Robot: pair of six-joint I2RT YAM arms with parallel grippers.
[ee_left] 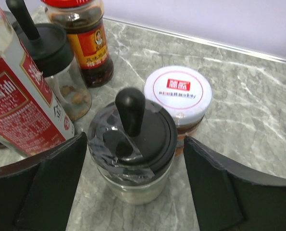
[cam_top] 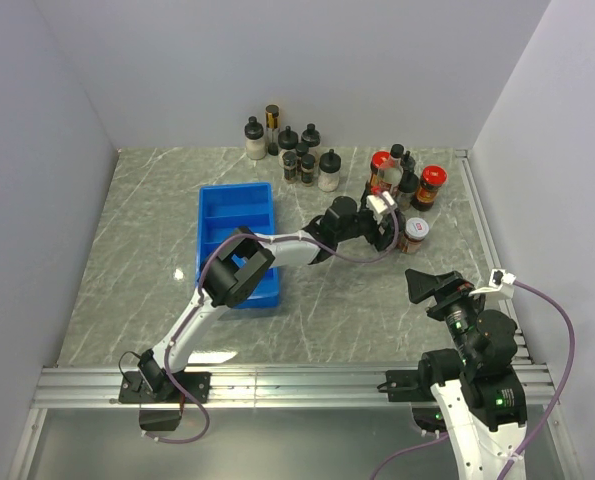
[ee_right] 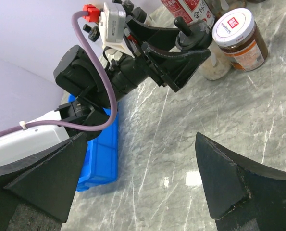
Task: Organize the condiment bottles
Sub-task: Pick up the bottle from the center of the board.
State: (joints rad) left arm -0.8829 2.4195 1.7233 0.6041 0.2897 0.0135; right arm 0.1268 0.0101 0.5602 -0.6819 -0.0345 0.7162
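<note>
We see the left gripper (ee_left: pixel 135 149) reaching out to the right of the blue plastic compartment tray (cam_top: pixel 232 215). Its two black fingers are spread apart on either side of a small glass jar with a black knobbed cap (ee_left: pixel 133 130). That jar stands upright on the grey marble-patterned table (cam_top: pixel 377 310). There is a clear gap on its right side and the other finger is very near the cap, so nothing is clamped. Just beyond it, farther from the tray, sits a squat jar with a white printed lid and dark contents (ee_left: pixel 178 94). Beside them stand a tall red-labelled bottle (ee_left: pixel 18 101), a black-capped glass jar with brownish pieces inside (ee_left: pixel 68 86) and a red-capped jar of dark sauce with a yellow label (ee_left: pixel 90 48). A second cluster of black-capped bottles (cam_top: pixel 292 150) stands behind the tray, against the back wall. The right gripper (ee_right: pixel 140 163) hovers over bare table to the right of the tray and nearer the arm bases, its fingers wide apart and holding nothing.
</note>
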